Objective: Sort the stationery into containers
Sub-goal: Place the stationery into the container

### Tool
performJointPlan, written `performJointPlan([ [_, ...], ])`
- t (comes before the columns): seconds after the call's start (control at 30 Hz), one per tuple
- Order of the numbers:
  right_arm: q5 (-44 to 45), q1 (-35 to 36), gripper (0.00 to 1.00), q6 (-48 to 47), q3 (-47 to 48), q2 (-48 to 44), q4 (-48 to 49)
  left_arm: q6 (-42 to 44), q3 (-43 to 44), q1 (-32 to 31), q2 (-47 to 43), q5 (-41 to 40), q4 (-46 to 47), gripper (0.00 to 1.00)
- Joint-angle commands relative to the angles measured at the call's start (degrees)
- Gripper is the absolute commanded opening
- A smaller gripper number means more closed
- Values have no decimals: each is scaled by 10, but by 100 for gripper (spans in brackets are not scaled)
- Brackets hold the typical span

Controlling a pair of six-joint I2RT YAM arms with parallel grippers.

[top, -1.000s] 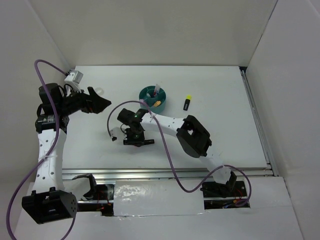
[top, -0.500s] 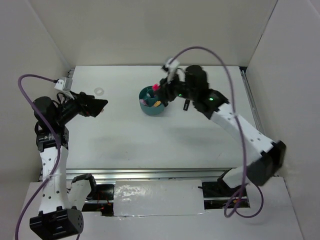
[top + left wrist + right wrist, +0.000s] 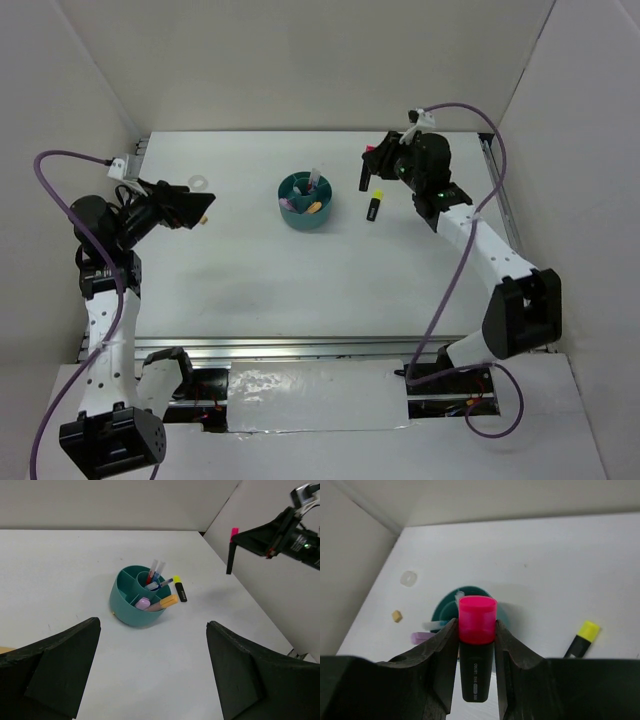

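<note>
Although white lettering is showing on the black barrel of the pink-capped highlighter (image 3: 476, 680), it is coming out too small to read. The right gripper (image 3: 475, 626) is pinching this highlighter near its cap end, jaws drawn in to the barrel's width. Seen from the left wrist, it is hanging upright in the air, cap on top. It is hovering above the white table (image 3: 250, 280), off to the far right of the teal organizer (image 3: 300, 217) and apart from it.

The yellow-capped highlighter (image 3: 373, 207) is lying flat on the table just beside the organizer's right side; no print on it is legible. Thin red and blue pens (image 3: 154, 574) are standing in the organizer's centre well. A lilac stick (image 3: 143, 603) and an orange stick (image 3: 168, 601) are leaning in outer compartments.

The clear ring (image 3: 408, 578) and the tan eraser (image 3: 396, 616) are lying on the table left of the organizer, well apart from it and near the left gripper (image 3: 153, 645). That gripper is hanging with its jaws spread wide, holding nothing.
</note>
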Motion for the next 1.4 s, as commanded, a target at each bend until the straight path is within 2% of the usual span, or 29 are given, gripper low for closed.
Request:
performJointPlan([
  [0.0,4,-8,0,51,-15,26,116,22,24,0,-3,-10,8,99],
  [0.13,-36,-27,0,78,-42,46,175,57,30,-1,-8,-15,-29,99],
  [0.23,-30,-33,0,87,-64,47,203,68,32,1,-8,-20,-41,99],
  [0.33,1,-13,0,102,-117,52,299,74,23,0,-4,-19,-49,99],
  [0.53,34,35,0,111,-92,101,293,63,27,0,6,-24,-48,99],
  [0.83,46,49,0,34,-40,174,325,88,24,1,6,-22,-69,99],
  [1.37,78,71,2,73,19,256,330,99,19,18,26,-12,-75,99],
])
